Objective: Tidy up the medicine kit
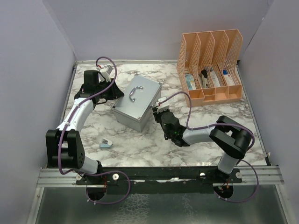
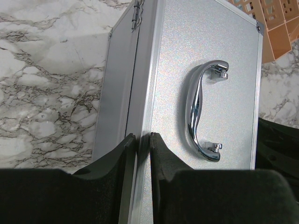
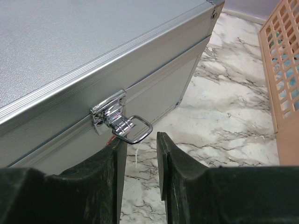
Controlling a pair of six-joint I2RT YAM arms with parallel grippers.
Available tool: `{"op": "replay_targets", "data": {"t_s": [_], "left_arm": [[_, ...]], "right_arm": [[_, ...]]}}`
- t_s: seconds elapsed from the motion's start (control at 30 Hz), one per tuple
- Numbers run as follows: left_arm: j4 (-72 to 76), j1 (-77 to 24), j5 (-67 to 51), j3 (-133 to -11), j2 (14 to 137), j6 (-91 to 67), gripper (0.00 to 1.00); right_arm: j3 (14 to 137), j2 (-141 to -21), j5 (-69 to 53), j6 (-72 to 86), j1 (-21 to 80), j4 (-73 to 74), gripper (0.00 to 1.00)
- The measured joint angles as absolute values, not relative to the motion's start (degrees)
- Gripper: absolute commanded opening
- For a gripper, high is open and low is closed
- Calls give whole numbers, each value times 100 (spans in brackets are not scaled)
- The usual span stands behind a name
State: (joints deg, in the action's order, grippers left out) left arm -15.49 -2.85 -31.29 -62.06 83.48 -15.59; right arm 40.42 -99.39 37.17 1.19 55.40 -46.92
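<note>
Pinching the hinge-side rim of the medicine kit [image 2: 205, 46], the left pincer [image 2: 143, 140] is closed on that metal edge, beside the curved handle [image 2: 198, 109]. The right pincer [image 3: 141, 138] stands open with nothing between its fingers, just below the front latch [image 3: 112, 114]. The kit sits with its lid down, turned at an angle, near the middle of the surface [image 1: 154, 149]. An orange organizer [image 1: 210, 65] stands at the far right corner.

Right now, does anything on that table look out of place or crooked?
The medicine kit sits askew, turned diagonally on the table. A small blue item lies alone near the front edge, far from the orange organizer.
</note>
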Motion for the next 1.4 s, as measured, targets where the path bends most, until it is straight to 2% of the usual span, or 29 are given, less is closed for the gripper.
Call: {"op": "replay_targets", "data": {"t_s": [0.2, 0.67, 0.83, 1.03, 1.4], "left_arm": [[-1546, -285, -3129, -6206, 8348, -1559, 20], [-1544, -285, -3131, -6204, 8348, -1557, 20], [-1544, -285, -3133, -6204, 8348, -1557, 20], [-1544, -285, -3138, -6204, 8348, -1557, 20], [-1542, -285, -3138, -6202, 8350, -1559, 20]], "right_arm": [[4042, -9933, 3745, 58, 5537, -4711, 25], [4084, -9771, 3693, 12, 5439, -4790, 26], [4209, -9773, 3607, 185, 5439, -4707, 32], [4117, -9773, 3328, 370, 5433, -4674, 45], [3972, -9902, 2749, 532, 5402, -4635, 48]]}}
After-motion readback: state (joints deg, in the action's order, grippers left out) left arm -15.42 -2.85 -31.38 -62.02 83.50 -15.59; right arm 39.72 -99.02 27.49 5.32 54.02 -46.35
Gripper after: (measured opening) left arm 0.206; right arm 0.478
